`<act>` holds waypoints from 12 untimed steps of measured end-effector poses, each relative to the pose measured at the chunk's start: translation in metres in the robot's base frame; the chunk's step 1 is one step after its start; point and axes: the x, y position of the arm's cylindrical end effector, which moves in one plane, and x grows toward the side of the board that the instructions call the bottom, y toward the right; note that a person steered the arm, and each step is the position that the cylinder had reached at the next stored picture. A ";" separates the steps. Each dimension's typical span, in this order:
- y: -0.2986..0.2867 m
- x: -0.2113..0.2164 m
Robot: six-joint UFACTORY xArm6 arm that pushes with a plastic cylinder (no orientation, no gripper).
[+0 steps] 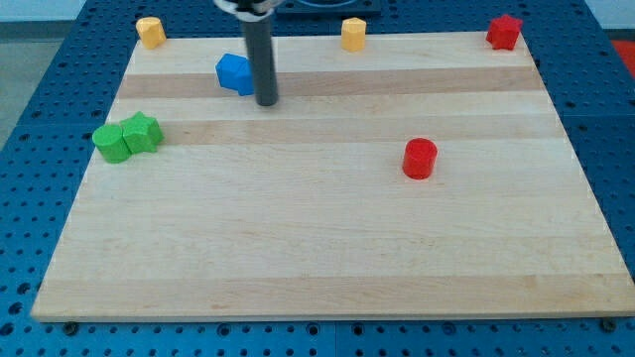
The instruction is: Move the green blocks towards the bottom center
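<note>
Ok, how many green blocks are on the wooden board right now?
2. A green cylinder block and a green star-shaped block sit touching near the board's left edge, the star on the view's right. My tip is up and to their right, beside the blue block. None looks hidden.

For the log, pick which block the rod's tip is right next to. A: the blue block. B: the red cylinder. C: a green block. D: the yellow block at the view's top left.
A: my tip stands just to the view's right of the blue block, while the two green blocks sit farther off at the board's left edge and the red cylinder lies well to the view's right.
</note>
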 end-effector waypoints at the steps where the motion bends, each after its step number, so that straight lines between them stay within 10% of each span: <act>1: -0.041 -0.001; 5: -0.201 0.019; 9: -0.175 0.106; 12: -0.044 0.174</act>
